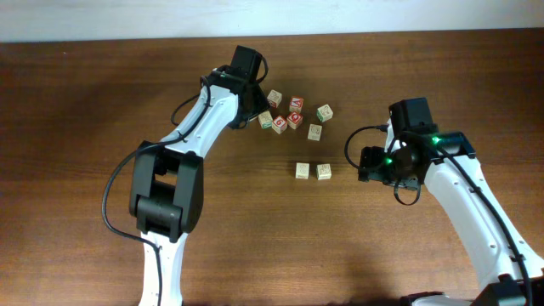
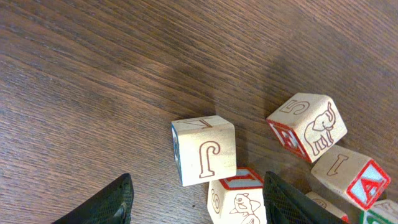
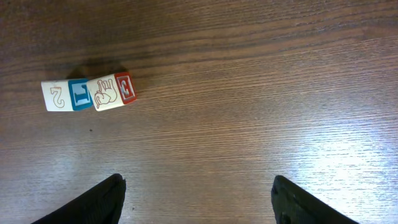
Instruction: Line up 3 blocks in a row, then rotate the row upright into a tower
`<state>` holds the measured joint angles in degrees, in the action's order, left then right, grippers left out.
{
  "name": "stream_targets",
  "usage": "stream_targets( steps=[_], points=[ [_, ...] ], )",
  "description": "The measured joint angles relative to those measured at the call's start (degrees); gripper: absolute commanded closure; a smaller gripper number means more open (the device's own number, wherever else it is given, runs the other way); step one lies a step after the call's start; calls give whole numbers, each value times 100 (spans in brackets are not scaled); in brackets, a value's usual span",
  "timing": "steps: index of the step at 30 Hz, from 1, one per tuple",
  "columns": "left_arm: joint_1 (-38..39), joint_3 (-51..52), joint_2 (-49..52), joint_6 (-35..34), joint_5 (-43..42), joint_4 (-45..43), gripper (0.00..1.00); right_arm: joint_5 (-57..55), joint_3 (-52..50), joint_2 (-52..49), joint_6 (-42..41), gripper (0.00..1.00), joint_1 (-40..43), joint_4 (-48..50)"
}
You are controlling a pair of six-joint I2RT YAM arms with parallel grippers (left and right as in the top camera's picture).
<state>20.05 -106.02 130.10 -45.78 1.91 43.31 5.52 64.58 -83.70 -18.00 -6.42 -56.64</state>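
Note:
Several pale wooden alphabet blocks lie in a cluster (image 1: 289, 115) on the table, and a pair (image 1: 313, 172) sits apart nearer the front. My left gripper (image 1: 253, 108) is at the cluster's left edge, open. In the left wrist view the left gripper (image 2: 196, 205) straddles a block with a 6 and a cat (image 2: 239, 199), which lies close to the right finger (image 2: 292, 202). A J block (image 2: 203, 150) sits just beyond it. My right gripper (image 1: 367, 163) stands open, right of the pair. The right wrist view shows that pair, a 2 block (image 3: 65, 95) and a block (image 3: 112, 91) with a hand on it, well ahead of the right gripper (image 3: 196, 199).
An elephant block with a 5 (image 2: 308, 126) and a block with a 1 and a red A (image 2: 351, 174) lie right of the left gripper. The dark wooden table (image 1: 85, 102) ends at a pale strip (image 1: 102, 21) along the back.

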Motion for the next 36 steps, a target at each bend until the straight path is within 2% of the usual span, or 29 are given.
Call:
stream_targets(
  steps=[2, 6, 10, 12, 14, 15, 17, 19, 21, 24, 26, 28, 29, 32, 36],
  points=[
    [0, 0, 20, -190, -44, -173, 41, 0, 0, 0, -2, 25, 0, -15],
    [0, 0, 278, -424, -216, -225, 43, 0, 0, 0, 0, 24, 0, -57],
    [-116, -7, 380, -483, -267, -219, 60, 0, 0, 0, 2, 24, 0, -79],
    [-170, -7, 387, -503, -264, -219, 65, 0, 0, 0, 0, 24, 0, -79],
    [-170, -7, 387, -472, -262, -221, 65, 0, 0, 0, 0, 24, 0, -83],
    [-170, -13, 387, -407, -258, -212, 69, 0, 0, 0, 0, 24, 0, -116],
    [-170, -85, 387, -76, -212, 85, 77, 0, 0, 0, 0, 24, 0, -133],
    [-170, -236, 396, 334, -120, 522, 75, 0, 0, 0, 9, 24, 0, -142],
    [-170, -579, 442, 691, -7, 1331, 76, 0, 0, 0, 4, 24, 0, -146],
    [-170, -800, 396, 1211, 157, 2184, 82, 0, 24, -15, 4, 24, 0, -234],
    [-109, -800, -33, 1718, 280, 2636, 84, -2, 555, -35, 28, 24, 0, -566],
    [70, -800, -450, 1880, 334, 2785, 88, 0, 675, -37, 28, 24, 0, -813],
    [212, -800, -627, 1912, 352, 2828, 87, 0, 678, -37, 33, 24, 0, -833],
    [608, -367, -901, 1921, 326, 2688, 85, -2, 680, -37, 59, 24, 0, -826],
    [804, 1895, -2614, 1919, 153, 1325, 80, -2, 695, -37, 72, 24, 0, -540]
  ],
)
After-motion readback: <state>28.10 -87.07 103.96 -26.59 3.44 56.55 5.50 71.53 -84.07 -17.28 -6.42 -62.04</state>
